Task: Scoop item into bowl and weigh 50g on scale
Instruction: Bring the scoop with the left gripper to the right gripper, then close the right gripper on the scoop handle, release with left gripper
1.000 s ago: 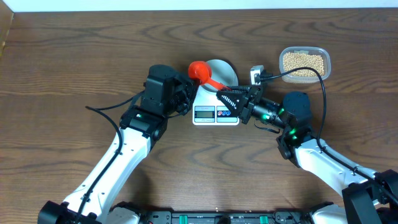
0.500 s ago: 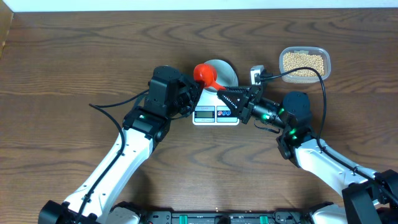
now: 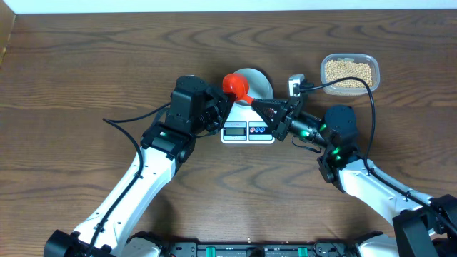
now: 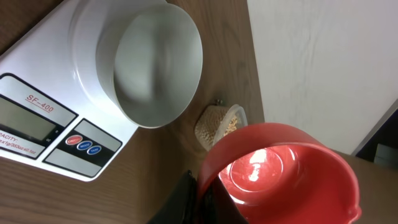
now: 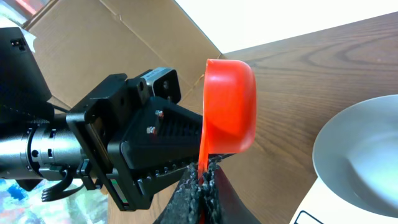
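The red scoop [image 3: 235,86] hangs empty above the left rim of the pale bowl [image 3: 257,82], which stands empty on the white scale [image 3: 248,130]. My left gripper [image 3: 223,107] is shut on the rim of the scoop's cup [image 4: 280,174]. My right gripper [image 3: 263,108] is shut on the scoop's thin handle [image 5: 203,155]. The left wrist view looks down into the bowl [image 4: 155,62] on the scale [image 4: 37,81]. The beans [image 3: 348,71] lie in the clear tub at the far right.
The clear tub [image 3: 349,71] stands on the table right of the bowl and also shows in the left wrist view [image 4: 217,127]. A cardboard box [image 5: 124,37] stands beyond the table's left end. A black cable [image 3: 357,84] loops over the tub's front.
My left gripper and the scoop moved right, toward the bowl. The right gripper's fingers then narrowed onto the handle. Little moved in the last half second.
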`<act>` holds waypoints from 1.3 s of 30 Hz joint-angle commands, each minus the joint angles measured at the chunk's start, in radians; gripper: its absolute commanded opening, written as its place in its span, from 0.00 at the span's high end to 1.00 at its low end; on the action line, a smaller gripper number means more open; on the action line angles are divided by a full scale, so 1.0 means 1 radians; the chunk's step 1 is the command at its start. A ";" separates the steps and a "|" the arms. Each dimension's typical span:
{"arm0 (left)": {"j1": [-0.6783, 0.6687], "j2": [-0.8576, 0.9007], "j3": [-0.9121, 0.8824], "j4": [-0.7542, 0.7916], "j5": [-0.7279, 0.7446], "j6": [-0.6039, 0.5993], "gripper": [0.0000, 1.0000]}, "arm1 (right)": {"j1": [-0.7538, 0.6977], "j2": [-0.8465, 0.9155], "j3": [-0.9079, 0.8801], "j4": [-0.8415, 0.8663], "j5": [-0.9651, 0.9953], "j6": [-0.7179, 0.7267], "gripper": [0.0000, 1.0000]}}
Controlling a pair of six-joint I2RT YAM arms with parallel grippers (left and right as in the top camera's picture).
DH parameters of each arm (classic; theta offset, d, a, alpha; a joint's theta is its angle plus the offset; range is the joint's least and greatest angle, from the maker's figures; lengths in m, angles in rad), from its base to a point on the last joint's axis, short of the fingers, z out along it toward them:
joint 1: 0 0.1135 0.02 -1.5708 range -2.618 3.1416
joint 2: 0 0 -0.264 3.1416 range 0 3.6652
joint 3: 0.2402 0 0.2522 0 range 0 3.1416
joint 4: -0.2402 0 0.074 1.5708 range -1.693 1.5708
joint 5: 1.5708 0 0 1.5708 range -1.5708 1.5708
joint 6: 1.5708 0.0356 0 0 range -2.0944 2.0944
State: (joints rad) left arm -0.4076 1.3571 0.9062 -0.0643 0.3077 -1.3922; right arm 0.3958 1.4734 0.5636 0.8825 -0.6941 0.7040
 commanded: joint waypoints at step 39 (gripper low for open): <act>-0.003 0.002 0.004 0.002 0.013 0.038 0.93 | 0.005 0.006 0.014 0.004 -0.007 -0.001 0.99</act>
State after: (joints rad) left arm -0.4088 1.3571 0.9062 -0.0681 0.3164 -1.3785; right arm 0.3962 1.4738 0.5636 0.8833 -0.6846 0.7048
